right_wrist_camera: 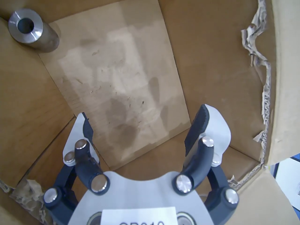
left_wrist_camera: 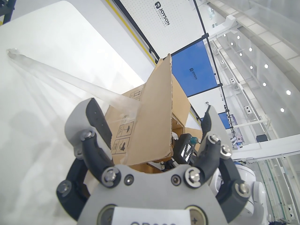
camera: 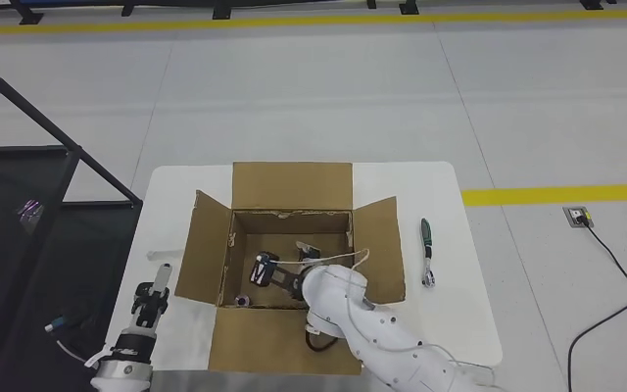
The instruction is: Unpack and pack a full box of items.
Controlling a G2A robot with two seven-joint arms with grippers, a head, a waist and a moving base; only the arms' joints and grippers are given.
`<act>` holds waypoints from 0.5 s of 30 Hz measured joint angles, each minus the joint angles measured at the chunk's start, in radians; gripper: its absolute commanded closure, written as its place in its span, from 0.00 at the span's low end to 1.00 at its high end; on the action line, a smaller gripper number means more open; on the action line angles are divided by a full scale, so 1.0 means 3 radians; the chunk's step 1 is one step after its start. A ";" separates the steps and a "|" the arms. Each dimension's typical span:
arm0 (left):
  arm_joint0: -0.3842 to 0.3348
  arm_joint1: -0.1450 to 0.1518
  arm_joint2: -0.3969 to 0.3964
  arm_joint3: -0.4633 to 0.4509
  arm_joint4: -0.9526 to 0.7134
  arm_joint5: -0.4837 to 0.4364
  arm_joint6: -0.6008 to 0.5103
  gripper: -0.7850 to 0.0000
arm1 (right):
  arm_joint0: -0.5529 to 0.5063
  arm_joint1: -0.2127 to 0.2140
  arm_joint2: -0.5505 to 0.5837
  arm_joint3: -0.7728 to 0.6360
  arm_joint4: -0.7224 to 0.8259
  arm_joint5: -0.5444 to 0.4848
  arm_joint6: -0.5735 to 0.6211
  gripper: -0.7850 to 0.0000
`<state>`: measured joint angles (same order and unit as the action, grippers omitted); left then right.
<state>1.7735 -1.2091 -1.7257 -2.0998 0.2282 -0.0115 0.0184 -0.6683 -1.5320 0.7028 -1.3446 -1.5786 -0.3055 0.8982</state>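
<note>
Here's your table (camera: 431,206), white and wide, and square in the middle of it sits the box (camera: 294,184) with all four flaps thrown open. Your right arm is down inside it: the right gripper (right_wrist_camera: 144,111) hangs over the bare cardboard floor, jaws apart, nothing between them. At the near left corner of the table, the left gripper (left_wrist_camera: 151,105) sits just outside the box's left flap, jaws wide apart too and empty.

Two things are out on the table. A long clear tube (left_wrist_camera: 61,78) lies on the left side with one end near that left flap, and a green-handled ratchet (camera: 426,252) lies clear of the right flap. And now the little one: a metal cylinder (right_wrist_camera: 32,32), standing on end with its bore facing up, tucked into a corner of the box and off to one side of the right gripper.

My read is that you're in the packing half and close to the start of it, because that cylinder looks like the only piece inside so far. So the next grasp falls to your left arm. Slide across to the clear tube, come over it from above, and turn the wrist so the jaws straddle it. Go down, close on the body, lift straight up past the flaps, then set it in the box
</note>
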 measured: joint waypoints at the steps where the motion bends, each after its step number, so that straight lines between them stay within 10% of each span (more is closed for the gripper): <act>1: -0.0008 -0.0001 0.0000 -0.0004 0.0012 0.0007 -0.0005 0.00 | -0.0034 0.0013 0.0045 -0.0022 0.0001 -0.0005 -0.0087 0.00; 15: -0.0265 0.0019 -0.0061 -0.0200 0.0287 0.0527 -0.0520 0.00 | -0.0795 0.0283 0.0832 -0.0622 -0.0172 -0.0364 -0.1316 0.00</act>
<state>1.6940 -1.2034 -1.7440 -2.1597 0.3144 0.1466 -0.1377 -0.9069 -1.4471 0.9525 -1.5312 -1.6302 -0.4148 0.5036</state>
